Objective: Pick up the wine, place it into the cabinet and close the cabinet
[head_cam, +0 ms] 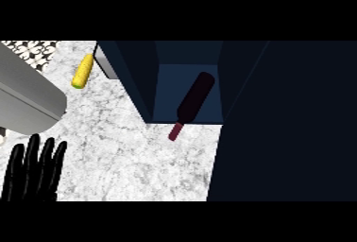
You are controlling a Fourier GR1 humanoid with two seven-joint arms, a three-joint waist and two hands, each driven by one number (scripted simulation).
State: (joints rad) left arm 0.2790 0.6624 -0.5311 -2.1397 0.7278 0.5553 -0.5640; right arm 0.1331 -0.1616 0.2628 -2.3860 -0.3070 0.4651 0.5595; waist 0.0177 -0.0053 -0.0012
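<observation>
The dark wine bottle [193, 100] lies on its side, body inside the open navy cabinet [188, 80] and its neck sticking out over the marble counter [132, 156]. The cabinet's door [286, 123] stands open at the right, a large dark panel. My left hand [33, 168] shows at the lower left with fingers straight and pointing up, holding nothing, well apart from the bottle. My right hand is out of sight.
A yellow corn cob [83, 71] lies on the counter left of the cabinet. A rounded grey fixture stands at the upper left. A patterned tile strip [31, 49] runs along the far left corner.
</observation>
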